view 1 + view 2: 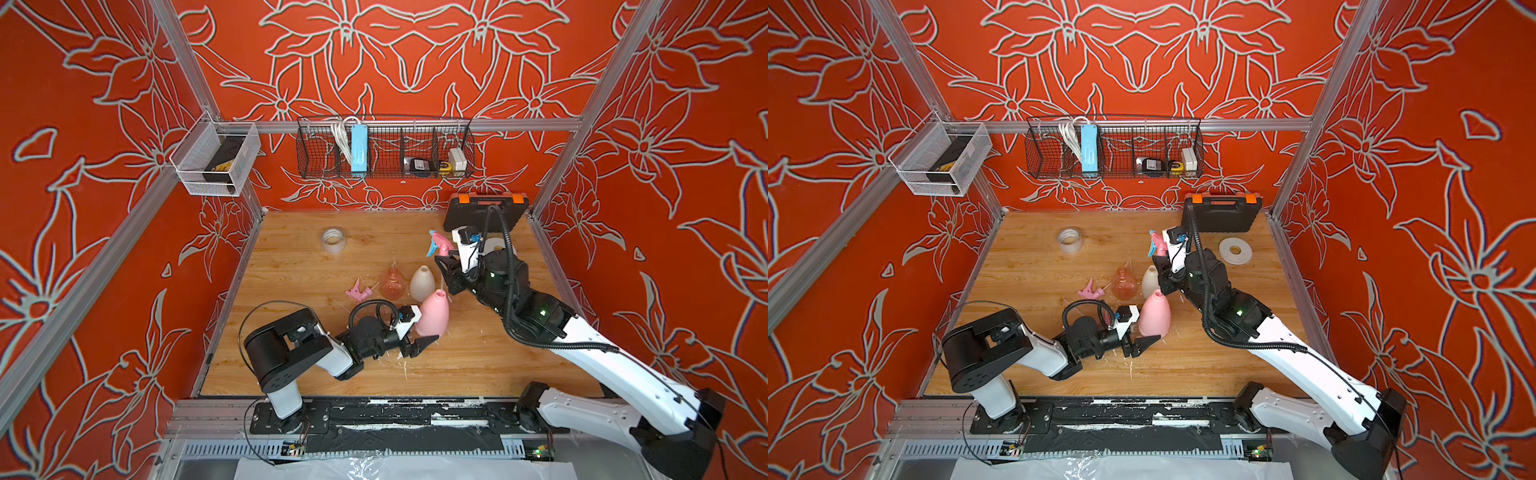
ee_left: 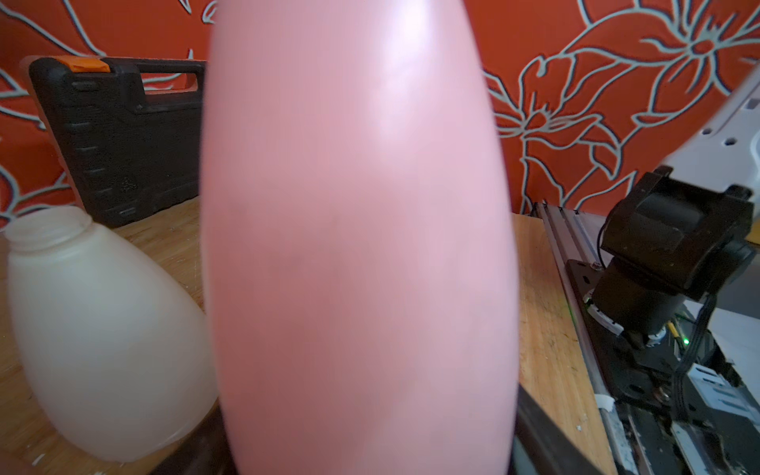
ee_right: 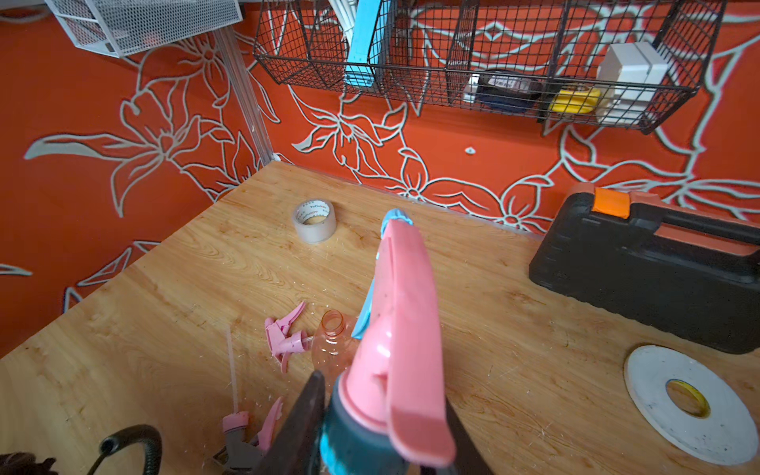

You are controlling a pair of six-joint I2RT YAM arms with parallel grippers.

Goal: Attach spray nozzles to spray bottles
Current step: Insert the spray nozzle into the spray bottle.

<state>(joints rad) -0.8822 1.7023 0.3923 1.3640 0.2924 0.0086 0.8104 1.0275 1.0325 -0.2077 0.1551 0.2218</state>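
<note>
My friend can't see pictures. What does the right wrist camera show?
The right gripper holds a pink-and-blue spray nozzle above a wooden table. Below, an all-pink nozzle lies beside an open orange bottle; a clear tape roll, a white tape roll and a black toolcase sit beyond.

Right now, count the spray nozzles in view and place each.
3. Pink-and-blue nozzle held in the right gripper; all-pink nozzle lying beside the orange bottle; pink-and-grey nozzle lying by the left arm, mostly hidden from above.

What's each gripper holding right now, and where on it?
Right gripper pinches the pink-and-blue nozzle by its blue screw collar. Left gripper appears clamped on the pink bottle, low on its body.
</note>
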